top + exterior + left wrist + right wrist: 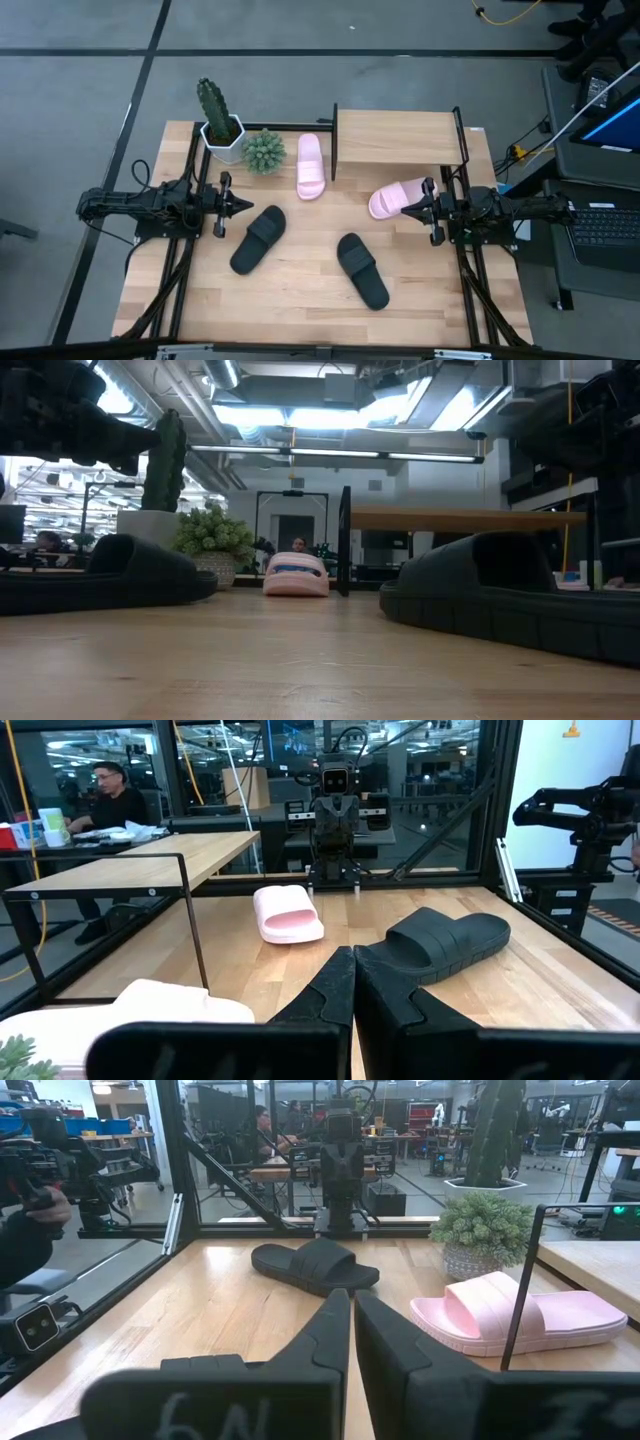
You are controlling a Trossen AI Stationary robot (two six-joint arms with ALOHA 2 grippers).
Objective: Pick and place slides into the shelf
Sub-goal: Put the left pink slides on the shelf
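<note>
High view: We look straight down on a pale wooden table [300,300]. The shelf [398,138], a light board on a thin black frame, stands at the far edge. One pink slide [311,166] lies just left of it, beside a round green plant [264,150] and a tall cactus in a white pot [217,115]. A second pink slide [396,198] lies tilted in front of the shelf, at the tip of the right gripper [428,207]. Two matte black slides [258,239] [362,270] lie apart on the open middle of the table. The left gripper [238,206] hovers at the left side, near the first black slide.

Low view: We see the thick moulded soles of the black slides, large and near, and the shelf board raised on its frame, nothing on it.

Left wrist view: We see the left fingers [330,990] pressed together, holding nothing.

Right wrist view: The right fingers [335,1330] nearly meet and grip nothing. Only here a dark-sleeved arm [25,1230] shows beyond the table.
</note>
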